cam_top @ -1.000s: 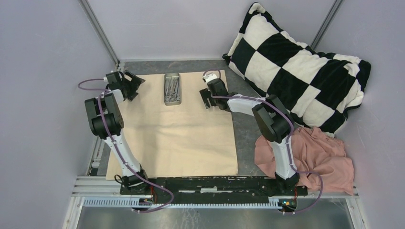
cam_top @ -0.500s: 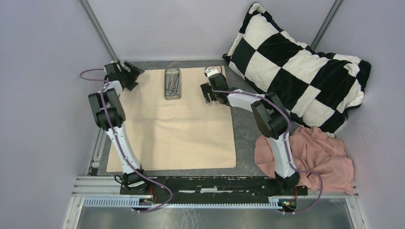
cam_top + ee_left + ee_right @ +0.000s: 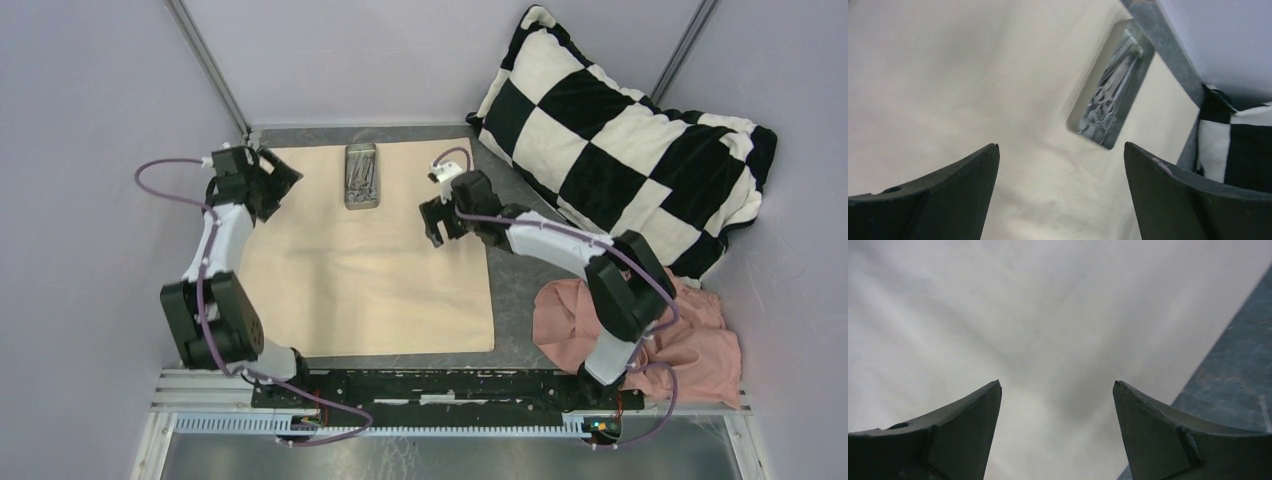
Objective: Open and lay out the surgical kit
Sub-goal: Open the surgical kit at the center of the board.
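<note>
The beige cloth wrap (image 3: 370,270) lies spread flat on the table. The grey metal tray (image 3: 361,176) stands near its far edge, with several silver ring-handled instruments (image 3: 361,178) inside. My left gripper (image 3: 275,185) is open and empty over the cloth's far left corner. In the left wrist view (image 3: 1060,150) the tray (image 3: 1083,112) and instruments (image 3: 1108,92) show beyond the jaws. My right gripper (image 3: 432,222) is open and empty over the cloth's right part; the right wrist view (image 3: 1057,385) shows cloth (image 3: 998,315) below it.
A black-and-white checkered pillow (image 3: 620,130) leans at the back right. A pink cloth (image 3: 660,320) is heaped at the near right, beside the right arm. Grey walls close in at the left and back. Bare grey table (image 3: 515,290) runs along the wrap's right edge.
The left arm has swung outward to the left, its gripper staying near the far left corner. The right gripper has drawn back toward me, away from the far edge. The cloth lies flatter.
</note>
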Tool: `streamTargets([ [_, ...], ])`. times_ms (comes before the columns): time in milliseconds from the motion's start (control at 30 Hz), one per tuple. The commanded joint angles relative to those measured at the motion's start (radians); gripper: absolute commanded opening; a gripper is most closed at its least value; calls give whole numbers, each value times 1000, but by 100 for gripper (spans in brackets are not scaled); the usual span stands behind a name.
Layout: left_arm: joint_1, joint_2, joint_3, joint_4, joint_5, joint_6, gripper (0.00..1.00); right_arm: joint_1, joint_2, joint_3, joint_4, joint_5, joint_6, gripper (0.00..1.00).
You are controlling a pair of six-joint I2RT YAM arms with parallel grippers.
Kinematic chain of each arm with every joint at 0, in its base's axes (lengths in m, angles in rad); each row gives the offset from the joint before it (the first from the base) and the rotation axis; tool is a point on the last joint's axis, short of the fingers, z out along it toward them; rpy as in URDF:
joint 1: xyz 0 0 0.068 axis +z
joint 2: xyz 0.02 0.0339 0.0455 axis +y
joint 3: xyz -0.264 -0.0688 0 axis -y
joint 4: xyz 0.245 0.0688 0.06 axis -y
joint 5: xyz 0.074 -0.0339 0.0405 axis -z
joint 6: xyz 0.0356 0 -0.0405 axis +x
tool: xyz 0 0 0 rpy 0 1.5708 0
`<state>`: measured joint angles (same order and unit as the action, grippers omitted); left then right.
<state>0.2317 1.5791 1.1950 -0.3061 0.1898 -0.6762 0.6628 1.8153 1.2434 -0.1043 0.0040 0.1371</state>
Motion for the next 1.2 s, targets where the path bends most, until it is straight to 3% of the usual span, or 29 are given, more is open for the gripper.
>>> streamTargets([
  [0, 29, -198, -201, -150, -241, -23, 100, 68, -151, -183, 79, -129, 54, 89],
  [100, 90, -355, -372, -134, -314, -38, 100, 97, -232, -281, 97, -167, 65, 88],
  [267, 232, -561, -657, 65, -160, -82, 100, 119, -300, -364, 123, -178, 61, 88],
  [400, 252, -608, -747, 150, -135, -126, 100, 123, -335, -400, 124, -181, 53, 88],
  [600, 310, -676, -815, -32, -257, -199, 100, 126, -400, -445, 136, -186, 46, 88],
  [867, 332, -893, -827, -427, -549, -544, 100, 126, -444, -493, 141, -217, 55, 88],
  [1000, 326, -901, -759, -579, -657, -652, 100, 125, -450, -509, 125, -227, 62, 88],
  [1067, 325, -905, -749, -511, -648, -563, 100, 127, -440, -514, 116, -239, 64, 88],
  [1167, 324, -863, -706, -299, -500, -275, 100, 162, -403, -493, 82, -194, 55, 88],
])
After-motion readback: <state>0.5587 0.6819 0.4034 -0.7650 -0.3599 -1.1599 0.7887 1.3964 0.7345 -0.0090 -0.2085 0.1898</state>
